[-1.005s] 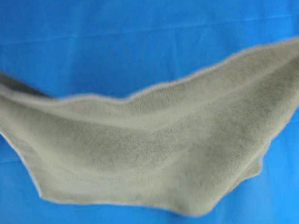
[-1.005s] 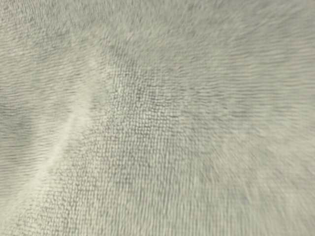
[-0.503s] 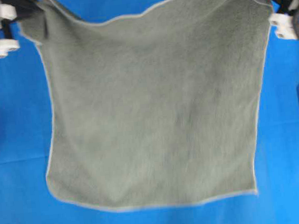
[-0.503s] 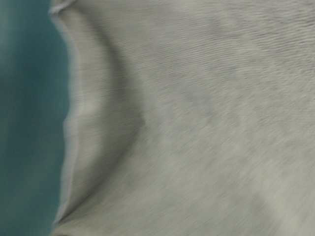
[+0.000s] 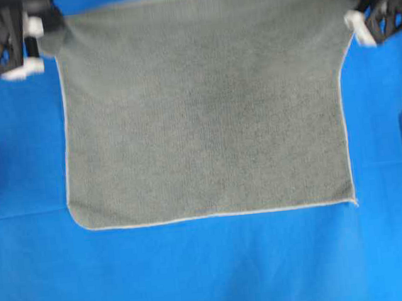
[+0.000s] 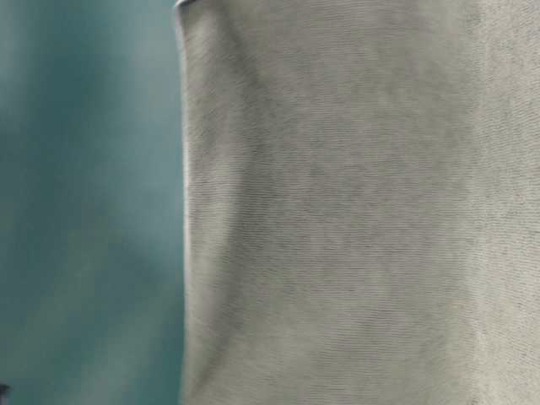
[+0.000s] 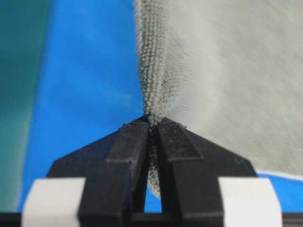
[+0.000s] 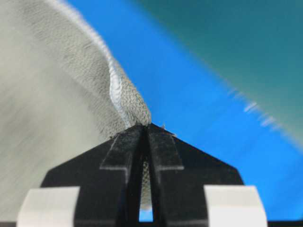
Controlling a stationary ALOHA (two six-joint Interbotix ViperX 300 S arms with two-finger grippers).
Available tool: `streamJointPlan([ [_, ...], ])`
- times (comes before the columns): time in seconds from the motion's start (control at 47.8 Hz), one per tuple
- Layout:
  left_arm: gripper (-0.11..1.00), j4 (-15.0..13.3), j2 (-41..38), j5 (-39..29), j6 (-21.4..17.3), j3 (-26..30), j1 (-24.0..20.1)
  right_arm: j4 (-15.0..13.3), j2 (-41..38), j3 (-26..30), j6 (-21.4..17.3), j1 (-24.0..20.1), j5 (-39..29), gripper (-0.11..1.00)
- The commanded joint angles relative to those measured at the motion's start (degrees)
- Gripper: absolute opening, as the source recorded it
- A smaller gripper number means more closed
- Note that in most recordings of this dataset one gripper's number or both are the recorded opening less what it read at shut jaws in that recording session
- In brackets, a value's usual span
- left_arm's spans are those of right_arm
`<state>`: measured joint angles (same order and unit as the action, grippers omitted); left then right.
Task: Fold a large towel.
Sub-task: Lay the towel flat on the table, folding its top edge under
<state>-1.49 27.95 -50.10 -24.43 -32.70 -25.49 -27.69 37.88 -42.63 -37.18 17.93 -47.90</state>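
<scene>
Left gripper (image 7: 152, 124) and right gripper (image 8: 144, 127) are each pinching a far corner of the towel (image 5: 205, 114), which is hanging above the blue sheet (image 5: 198, 272). Judgement: equal tension and matched heights should be keeping the hem straight.

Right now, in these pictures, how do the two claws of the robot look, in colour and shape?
Both look alike. The left claw has two matt black fingers with a rough, grainy face, tapering to a point. Behind them sit two white blocks, one on each side. The right claw is built the same. From overhead, each arm end is an open black frame with white pieces.
</scene>
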Motion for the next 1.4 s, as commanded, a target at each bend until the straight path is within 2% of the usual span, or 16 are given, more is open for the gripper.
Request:
streamJointPlan([
  [0.0, 0.01, -0.3, 1.0, 0.4, 0.8, -4.0, 4.5, 6.9, 1.3, -2.7, -0.1, -3.6, -0.2, 0.02],
  [0.063, 0.01, -0.3, 0.8, 1.5, 1.8, -7.3, 7.7, 10.6, 1.4, -5.4, -0.4, -6.3, 0.0, 0.02],
  [0.209, 0.01, -0.3, -0.5, 8.1, 9.6, -14.2, 14.4, 19.0, -0.4, -10.5, -0.4, -13.7, 3.8, 0.02],
  [0.272, 0.01, -0.3, -1.6, 11.5, 13.8, -16.8, 17.4, 21.4, -1.6, -11.9, -0.4, -16.6, 6.5, 0.02],
  [0.335, 0.01, -0.3, -2.7, 14.2, 15.7, -18.6, 20.0, 23.4, -3.6, -13.0, -0.4, -19.4, 9.5, 0.02],
  [0.523, 0.01, -0.4, -8.4, 20.6, 17.8, -20.2, 29.5, 26.5, -10.5, -15.3, -1.4, -24.7, 16.3, 0.02],
  [0.628, 0.01, -0.5, -11.7, 22.1, 21.3, -19.5, 33.6, 28.4, -14.0, -15.5, -3.4, -28.0, 18.7, 0.02],
  [0.838, 0.01, -0.4, -16.2, 22.6, 29.0, -20.1, 37.4, 28.9, -17.7, -15.1, -10.5, -35.1, 19.6, 0.02],
  [0.942, 0.01, -0.4, -16.7, 22.9, 30.5, -19.7, 38.0, 28.7, -17.7, -15.6, -13.9, -35.6, 19.9, 0.02],
  [1.047, 0.03, -0.5, -16.9, 23.0, 30.8, -19.4, 39.2, 28.7, -17.7, -15.6, -14.7, -36.0, 20.0, 0.02],
  [1.11, 0.09, -0.5, -16.9, 23.0, 31.0, -19.3, 40.0, 28.7, -17.8, -15.5, -14.9, -36.2, 20.1, 0.02],
  [1.214, 0.30, -0.5, -16.7, 22.9, 31.2, -19.2, 41.0, 28.6, -18.1, -15.2, -14.9, -36.3, 21.2, 0.04],
  [1.256, 0.40, -0.4, -16.4, 22.8, 31.6, -19.0, 41.6, 28.6, -18.3, -15.0, -14.9, -36.3, 21.5, 0.13],
  [1.319, 0.56, -0.5, -15.8, 22.4, 32.1, -18.2, 42.4, 28.6, -18.1, -14.8, -14.9, -36.7, 21.5, 0.34],
  [1.382, 0.67, -0.4, -14.8, 21.7, 32.5, -17.1, 43.3, 28.5, -17.8, -14.3, -14.9, -37.3, 21.0, 0.52],
])
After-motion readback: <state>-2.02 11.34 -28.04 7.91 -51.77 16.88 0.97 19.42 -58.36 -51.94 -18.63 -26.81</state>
